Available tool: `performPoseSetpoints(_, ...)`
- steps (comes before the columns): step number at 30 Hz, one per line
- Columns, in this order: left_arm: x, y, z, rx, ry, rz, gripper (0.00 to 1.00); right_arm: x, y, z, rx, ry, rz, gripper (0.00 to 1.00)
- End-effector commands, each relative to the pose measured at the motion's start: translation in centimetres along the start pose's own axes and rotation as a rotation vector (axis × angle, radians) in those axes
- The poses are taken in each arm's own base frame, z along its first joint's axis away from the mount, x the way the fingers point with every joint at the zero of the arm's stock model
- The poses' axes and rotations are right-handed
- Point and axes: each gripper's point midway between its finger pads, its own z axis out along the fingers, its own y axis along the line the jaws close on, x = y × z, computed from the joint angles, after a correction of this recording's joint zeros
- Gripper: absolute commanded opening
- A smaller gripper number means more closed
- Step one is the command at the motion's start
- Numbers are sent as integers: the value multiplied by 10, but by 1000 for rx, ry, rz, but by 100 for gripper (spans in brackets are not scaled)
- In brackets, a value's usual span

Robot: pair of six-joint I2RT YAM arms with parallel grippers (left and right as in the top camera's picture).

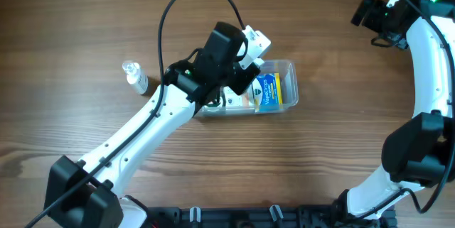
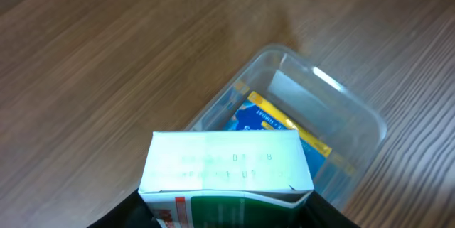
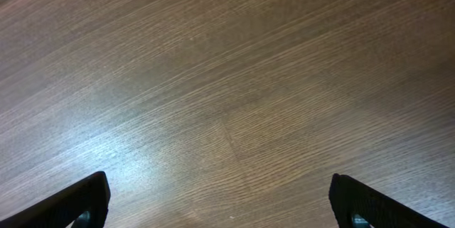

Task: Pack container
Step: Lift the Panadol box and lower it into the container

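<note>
Packing is judged partly done: 1 blue and yellow box [image 1: 268,91] is already laid inside the container [image 1: 293,86], which sits at mid-table. A white box [image 1: 254,42] is clamped between the fingers of the left gripper [image 1: 245,52], just above the container. Lowering and release are left. 1 small bottle [image 1: 135,75] is seen outside, left of the container. The right gripper [image 3: 224,203] is held with fingers spread wide, well away from the container.

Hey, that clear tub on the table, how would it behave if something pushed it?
The tub looks thin and see-through, so probably light with flexing walls. Low and wide on the smooth table, it would likely slide rather than tip. The blue box inside probably adds little weight.
</note>
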Motion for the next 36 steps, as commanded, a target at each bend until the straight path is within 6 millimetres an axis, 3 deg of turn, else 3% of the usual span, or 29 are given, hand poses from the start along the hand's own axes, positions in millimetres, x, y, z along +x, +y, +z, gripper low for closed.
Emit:
performPoseSetpoints(1,2,-1,6,-9,19,92,49,-9,5,-16,-19,-42,5,100)
performPoseSetpoints(9,23,-37,38,69,100,297,49,-8,5,-15,-19,-41,4,100)
performPoseSetpoints(16,40,-40,53,58,167,334,49,-9,5,-16,-20,-42,4,100)
performPoseSetpoints(20,46,-40,55,63,188,333,57,-9,5,-15,-20,-42,4,100)
performPoseSetpoints(24,46,-41,55,64,188,333,78,-9,5,-16,-20,-42,4,100)
performPoseSetpoints(26,46,-41,56,64,187,333,82,-9,5,-16,-20,-42,4,100)
performPoseSetpoints(28,46,-40,56,63,186,333,78,-9,5,-15,-20,-42,4,100)
performPoseSetpoints(34,45,-40,55,56,184,320,40,-9,5,-16,-20,-42,4,100)
performPoseSetpoints(36,42,-28,54,-16,185,250,33,-9,5,-16,-20,-42,4,100)
